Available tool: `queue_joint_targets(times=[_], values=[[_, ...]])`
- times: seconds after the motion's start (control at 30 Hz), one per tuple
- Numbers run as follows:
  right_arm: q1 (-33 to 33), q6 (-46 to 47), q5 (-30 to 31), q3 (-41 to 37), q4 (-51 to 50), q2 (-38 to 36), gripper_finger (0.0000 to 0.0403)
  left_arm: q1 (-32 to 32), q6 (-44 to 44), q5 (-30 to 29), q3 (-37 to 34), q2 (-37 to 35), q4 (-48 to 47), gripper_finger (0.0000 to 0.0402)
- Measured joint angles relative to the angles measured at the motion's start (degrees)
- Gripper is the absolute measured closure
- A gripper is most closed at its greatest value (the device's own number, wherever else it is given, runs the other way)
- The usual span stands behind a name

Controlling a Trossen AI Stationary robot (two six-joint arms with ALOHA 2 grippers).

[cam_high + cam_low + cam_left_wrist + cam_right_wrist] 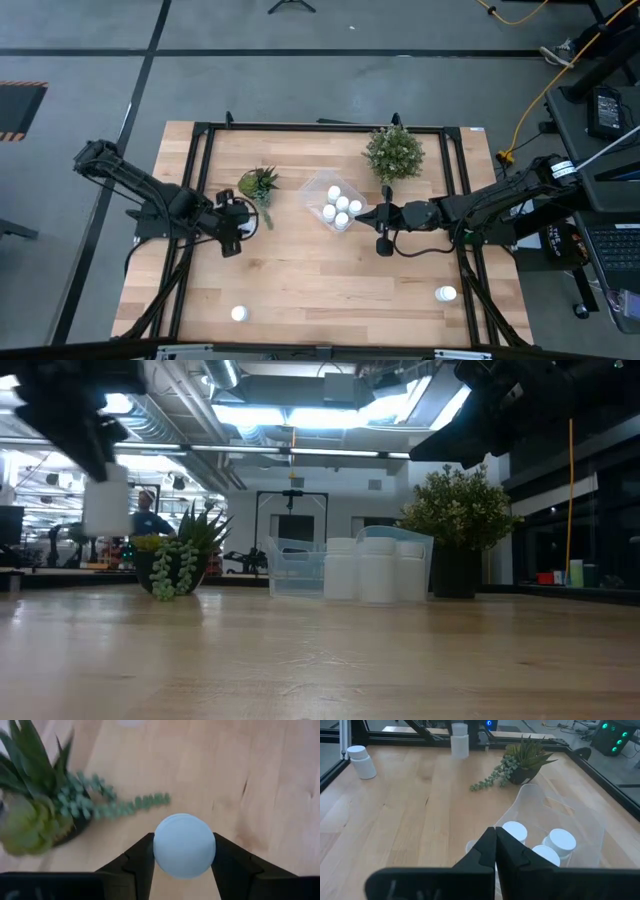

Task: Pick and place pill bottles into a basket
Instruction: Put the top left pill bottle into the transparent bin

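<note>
Mid-carry, I'd say: the left claw [184,870] grips a pill bottle [184,845] above the bench [320,280], just beside the spiky plant [258,183]; next it needs to swing over to the basket [322,186] and let go; five bottles [343,204] sit inside already; the right claw [495,851] hovers closed and empty at the basket's edge.
</note>
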Motion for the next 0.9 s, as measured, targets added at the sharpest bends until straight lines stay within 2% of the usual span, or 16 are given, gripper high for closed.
queue_joint_targets(times=[0.23,0.43,0.7,0.9], values=[[0.0,0.0,0.0,0.0,0.0,0.0,0.0398,9.0,16.7,3.9,1.0,0.0,12.1,0.0246],[0.0,-1.2,0.0,0.0,0.0,0.0,0.0398,17.9,24.8,6.9,1.0,1.6,18.8,0.0246],[-0.1,-2.8,0.0,0.0,0.0,0.0,0.0398,27.1,35.7,16.2,2.0,10.2,28.6,0.0246],[-0.1,-3.1,0.0,0.0,-0.3,0.0,0.0398,30.4,40.2,16.8,9.2,17.4,26.4,0.0246]])
